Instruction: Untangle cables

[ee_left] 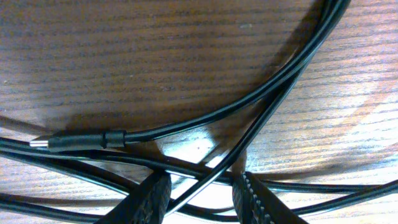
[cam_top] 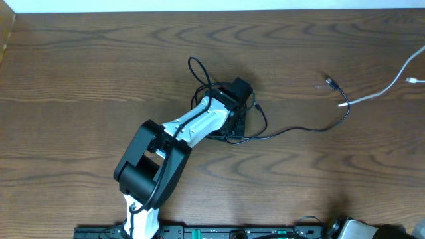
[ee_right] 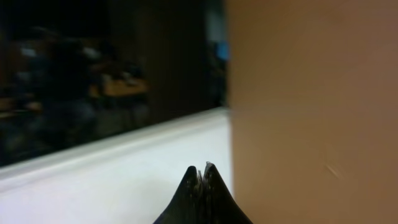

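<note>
Little untangled as yet — black cables [ee_left: 81, 140] heaped in loops at table [cam_top: 80, 79] centre under the left pincer [ee_left: 202, 190], spread wide astride one of them; white cable [cam_top: 365, 98] out at two o'clock; right pincer [ee_right: 203, 177] pinched together, on the move.

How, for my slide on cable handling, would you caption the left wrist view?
Open left gripper straddling one strand of tangled black cables on a wooden table, plug end alongside.
</note>
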Available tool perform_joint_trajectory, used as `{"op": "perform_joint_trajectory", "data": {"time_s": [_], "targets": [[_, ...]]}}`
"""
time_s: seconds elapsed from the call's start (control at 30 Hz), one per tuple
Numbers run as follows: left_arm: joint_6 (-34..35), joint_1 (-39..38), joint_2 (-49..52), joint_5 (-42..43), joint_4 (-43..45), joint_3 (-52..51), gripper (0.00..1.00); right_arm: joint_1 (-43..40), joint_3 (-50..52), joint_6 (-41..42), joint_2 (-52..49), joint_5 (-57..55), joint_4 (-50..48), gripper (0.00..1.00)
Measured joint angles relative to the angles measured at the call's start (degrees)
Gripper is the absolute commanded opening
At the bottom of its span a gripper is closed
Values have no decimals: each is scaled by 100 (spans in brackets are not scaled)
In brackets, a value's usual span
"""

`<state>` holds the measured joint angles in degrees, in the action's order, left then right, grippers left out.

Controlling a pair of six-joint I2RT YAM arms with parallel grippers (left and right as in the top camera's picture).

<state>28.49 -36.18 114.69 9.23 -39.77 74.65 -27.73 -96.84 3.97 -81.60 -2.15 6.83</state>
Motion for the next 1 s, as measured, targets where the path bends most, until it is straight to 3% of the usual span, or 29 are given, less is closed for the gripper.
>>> {"op": "perform_joint_trajectory", "data": {"time_s": [0.23,0.37,0.47,0.63,0.83,1.0], "targets": [[0,0,0,0,-2,0,39,-2,-17,-179,0,1963,-7,1],[0,0,0,-2,-4,0,39,2,-61,-533,-4,2876,1276,1],[0,0,0,-2,-7,0,39,4,-61,-658,-24,2573,1919,1],[0,2,0,-20,-33,-2,39,-2,-59,-758,-186,1084,2667,2],[0,2,0,-22,-33,-2,39,-2,-61,-826,-249,643,3517,34],[0,2,0,-22,-35,-2,39,-2,-61,-846,-269,1038,4894,32]]}}
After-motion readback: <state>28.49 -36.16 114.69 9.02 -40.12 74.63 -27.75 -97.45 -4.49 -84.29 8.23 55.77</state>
